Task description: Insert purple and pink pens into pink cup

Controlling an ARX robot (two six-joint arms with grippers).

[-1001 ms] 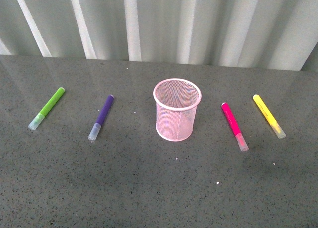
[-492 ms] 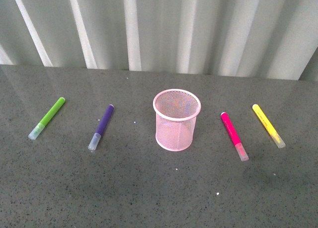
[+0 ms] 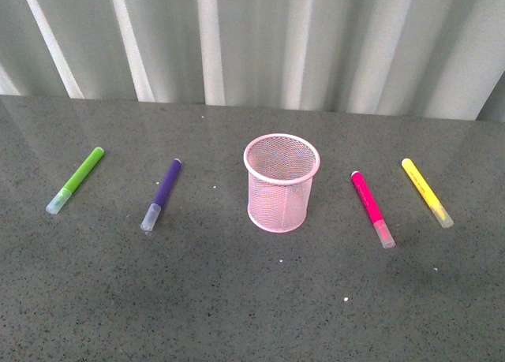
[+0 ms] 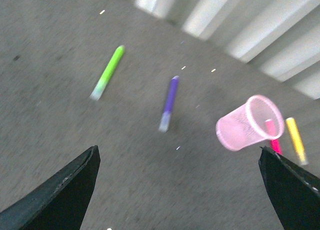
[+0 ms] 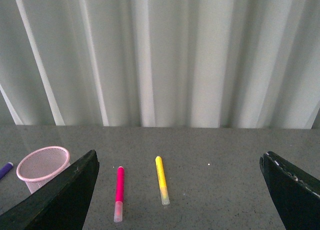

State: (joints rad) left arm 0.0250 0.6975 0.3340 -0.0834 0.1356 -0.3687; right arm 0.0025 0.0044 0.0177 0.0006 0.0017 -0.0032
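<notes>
The pink mesh cup [image 3: 282, 182] stands upright at the middle of the grey table. The purple pen [image 3: 162, 192] lies to its left and the pink pen [image 3: 371, 207] to its right, both flat with pale caps toward me. Neither arm shows in the front view. The left wrist view shows the purple pen [image 4: 169, 101], the cup [image 4: 249, 123] and part of the pink pen [image 4: 272, 137] behind it; my left gripper [image 4: 180, 190] is open and empty above the table. My right gripper [image 5: 180, 195] is open and empty; its view shows the pink pen [image 5: 119, 192] and the cup [image 5: 41, 166].
A lime-green pen [image 3: 76, 179] lies at the far left and a yellow pen [image 3: 426, 192] at the far right. A pale pleated curtain [image 3: 260, 39] hangs behind the table's back edge.
The front view has shifted slightly up and down between frames; the pens and the cup keep their places relative to each other.
</notes>
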